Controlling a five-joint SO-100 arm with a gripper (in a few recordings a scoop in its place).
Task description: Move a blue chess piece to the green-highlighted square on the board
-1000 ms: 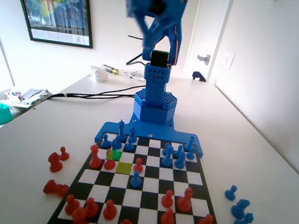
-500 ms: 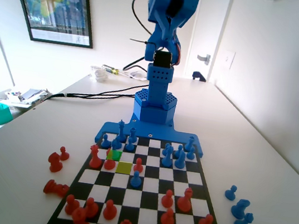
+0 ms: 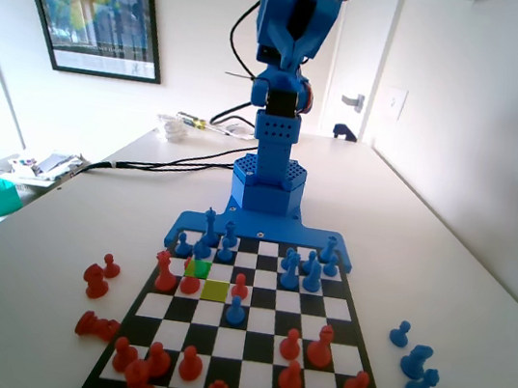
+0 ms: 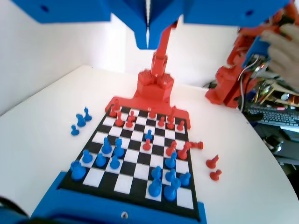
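Fixed view first: we see the blue arm point(image 3: 282, 80) rearing up tall at the far end of the chess board point(image 3: 246, 343), its upper part running off the top of the picture, well above every piece. The green-highlighted square point(image 3: 197, 268) sits near the board's far left corner, with the duller yellow-green square point(image 3: 215, 291) diagonally in front of it. A blue chess piece point(image 3: 236, 311), a lone pawn, stands just ahead of the yellow-green square and one file to the right, among red pawns point(image 3: 189, 281). More blue pieces crowd the far rows, and three captured blue pieces point(image 3: 417, 363) rest on the table point(image 3: 460, 283) to the right.

Over to the wrist view: we look down on the board from high up. The gripper point(image 4: 147, 35) hangs from the top edge with its jaws pressed nearly together, only a thin slit between them, and nothing in them. The lone blue pawn point(image 4: 148, 136) stands mid-board, a red pawn point(image 4: 146, 145) touching close on its near side.
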